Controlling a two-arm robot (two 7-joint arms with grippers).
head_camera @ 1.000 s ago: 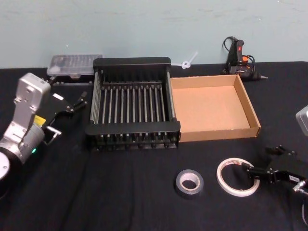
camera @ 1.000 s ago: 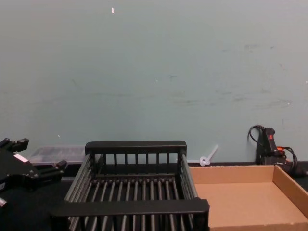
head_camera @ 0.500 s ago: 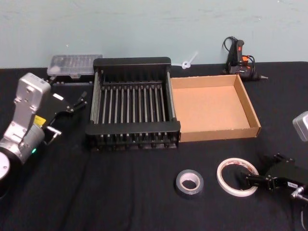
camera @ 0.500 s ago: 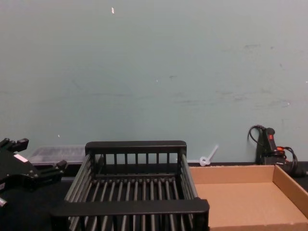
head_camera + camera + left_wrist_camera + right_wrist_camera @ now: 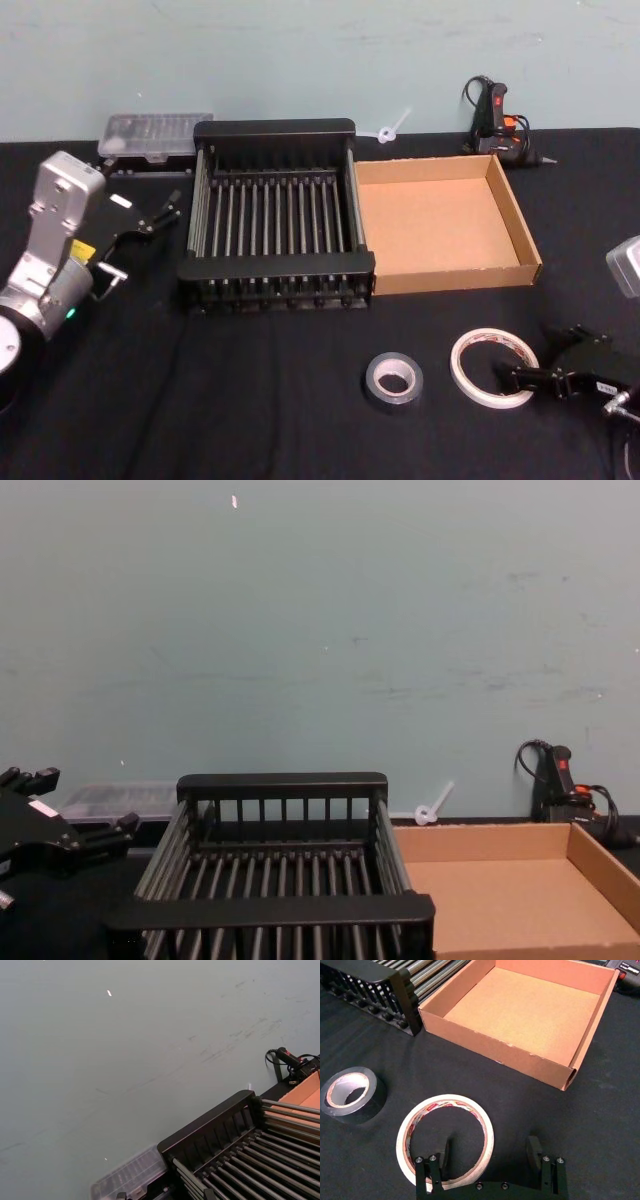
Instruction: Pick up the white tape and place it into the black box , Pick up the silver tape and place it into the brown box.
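My right gripper [image 5: 512, 377] sits low at the near right of the black tabletop [image 5: 250, 400], its fingers [image 5: 443, 1156] spread wide. In the right wrist view one finger stands inside the ring of the white tape [image 5: 445, 1140] and the other outside it, so they straddle the band on the side nearest me without closing on it. The white tape [image 5: 494, 368] lies flat, its red-and-white printed core facing inward.

At the ring's nine o'clock in the head view, a little apart, the silver tape [image 5: 393, 380] also lies flat on the tabletop, pale centre up; it shows in the right wrist view too [image 5: 351, 1094].

Farther back, at about twelve o'clock from the white ring, the brown box [image 5: 445, 222] sits with its low walls and bare floor. The black box [image 5: 275, 215] stands just beside it at its nine o'clock, side walls close together, slatted bottom bare.

My left gripper [image 5: 150, 215] hangs at the black box's nine o'clock, off the crate's left side, fingers [image 5: 172, 203] parted and holding nothing.

Behind it, along the wall, a clear plastic container [image 5: 155, 136] rests at the crate's far left corner, and a black glue gun [image 5: 498, 125] with its cable lies at the far right, beyond the brown box.
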